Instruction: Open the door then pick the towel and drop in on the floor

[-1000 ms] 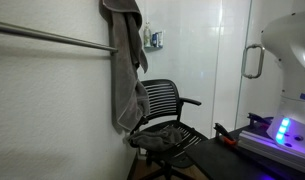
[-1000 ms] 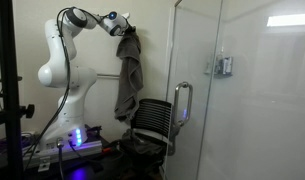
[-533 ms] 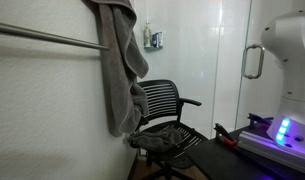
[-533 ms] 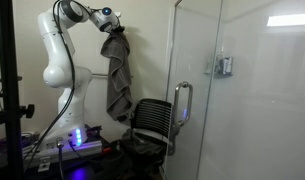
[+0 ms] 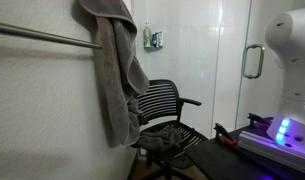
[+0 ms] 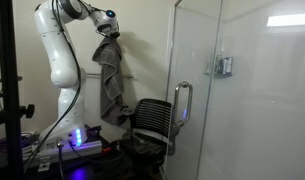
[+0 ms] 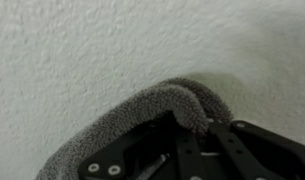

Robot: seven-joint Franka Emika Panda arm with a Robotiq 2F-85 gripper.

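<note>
So the gripper (image 6: 110, 27) is pinched shut on the top of the towel (image 6: 112, 80). It hangs straight down from the jaws, long axis vertical, against the wall and close beside the chair (image 6: 150, 122). Floor's right below, though the chair could snag it.

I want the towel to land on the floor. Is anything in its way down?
Possibly. The gripper holds the towel up by the wall, and the chair stands close beside the towel's lower end in both exterior views. Whether the chair sits straight underneath cannot be told.
</note>
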